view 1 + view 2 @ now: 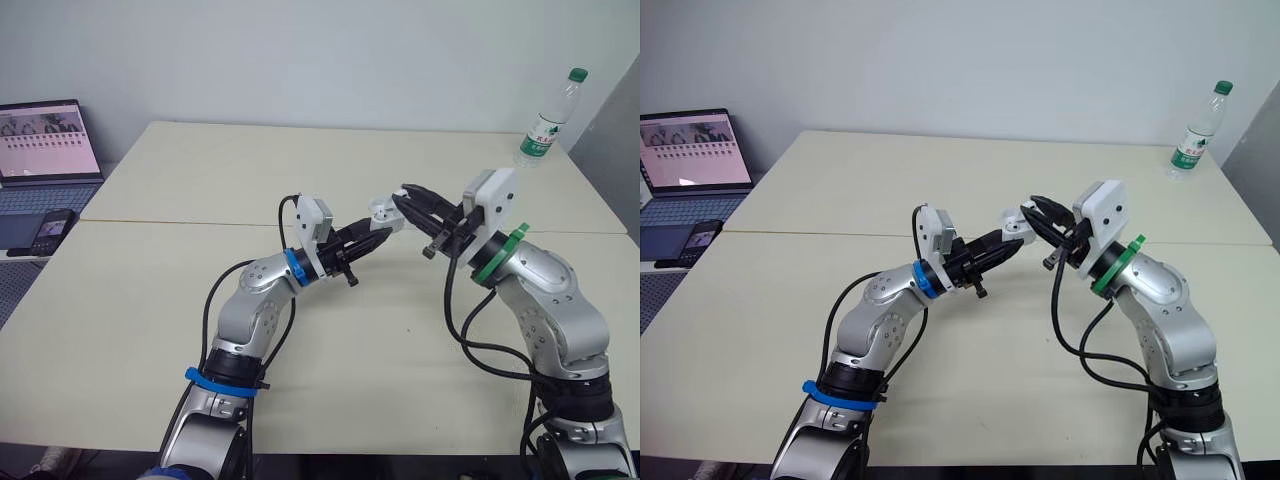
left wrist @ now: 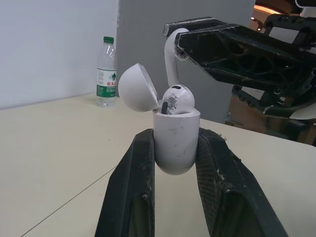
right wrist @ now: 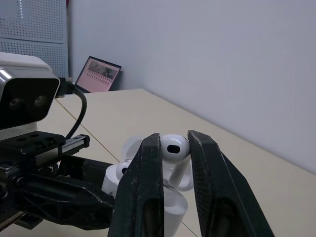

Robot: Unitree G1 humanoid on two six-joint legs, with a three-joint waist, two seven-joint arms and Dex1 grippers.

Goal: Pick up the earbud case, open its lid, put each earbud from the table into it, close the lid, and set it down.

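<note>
The left gripper's (image 1: 372, 235) jaws are clamping narrowly on the case (image 2: 175, 143), holding it upright in the air with its lid (image 2: 136, 89) hanging open. The first earbud (image 2: 177, 98) is sitting in the case, head showing above the rim. To the right of the case, the right gripper's (image 1: 412, 200) jaws are pinching the second earbud (image 3: 174, 145) by its head, with the stem pointing down at the case mouth. Whether the stem tip is entering its socket is hard to tell.

The robot appears to be working on the last insertion. The next move likely calls for lining the stem up with the free socket beside the first earbud, lowering it straight, then letting go without tipping the case. After that come closing the lid and setting the case down.

The table (image 1: 200, 300) is lying bare beneath the case, so there is open room for putting it down. A laptop (image 1: 45, 140) and phone (image 1: 50, 232) are sitting well left of the case, off the table. A bottle (image 1: 548, 120) is standing well to the right of the case, near the table's far edge. Neither is crowding the arms.
</note>
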